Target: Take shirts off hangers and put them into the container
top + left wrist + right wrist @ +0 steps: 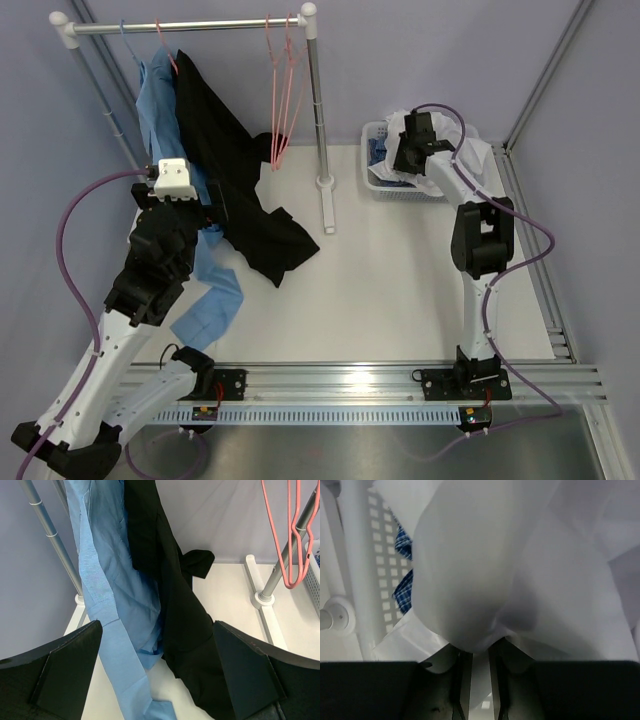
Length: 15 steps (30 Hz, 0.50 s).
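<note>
- Over the container [379, 560], my right gripper [480, 680] is slightly open at a fold of the white shirt [520, 555] — the checked shirt [402, 587] already lies inside.
- I'd lower and tuck the cloth within the walls; some seems to spill outside.
- My left gripper [157, 667] gapes wide, empty, facing the black shirt [170, 580] and light blue shirt [110, 555] on the rack [50, 535].

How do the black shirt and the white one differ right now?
The black shirt hangs from the rack, its end trailing on the table. The white shirt is bunched over the basket, with the right gripper slightly open against it. Both are plain cloth.
</note>
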Each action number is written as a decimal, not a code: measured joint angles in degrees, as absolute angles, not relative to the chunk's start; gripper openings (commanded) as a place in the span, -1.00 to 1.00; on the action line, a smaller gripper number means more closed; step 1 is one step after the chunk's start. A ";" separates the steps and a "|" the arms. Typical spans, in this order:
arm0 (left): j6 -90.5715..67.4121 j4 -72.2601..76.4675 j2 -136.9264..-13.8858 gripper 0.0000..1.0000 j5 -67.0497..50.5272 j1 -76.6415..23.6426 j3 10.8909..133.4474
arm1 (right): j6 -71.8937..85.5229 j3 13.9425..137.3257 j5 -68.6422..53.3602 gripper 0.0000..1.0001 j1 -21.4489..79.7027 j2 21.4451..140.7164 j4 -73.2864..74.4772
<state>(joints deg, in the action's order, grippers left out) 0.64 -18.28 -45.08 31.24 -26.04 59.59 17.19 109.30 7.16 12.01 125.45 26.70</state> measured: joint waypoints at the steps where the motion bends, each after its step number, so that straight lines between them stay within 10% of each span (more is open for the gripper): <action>1: 0.64 -18.28 -45.08 0.98 31.27 -26.00 59.59 | 17.37 111.50 7.31 -0.43 11.42 127.02 27.75; 15: 0.64 -18.28 -45.10 0.98 31.24 -25.91 59.59 | 18.13 121.01 4.99 -0.15 9.21 133.95 34.70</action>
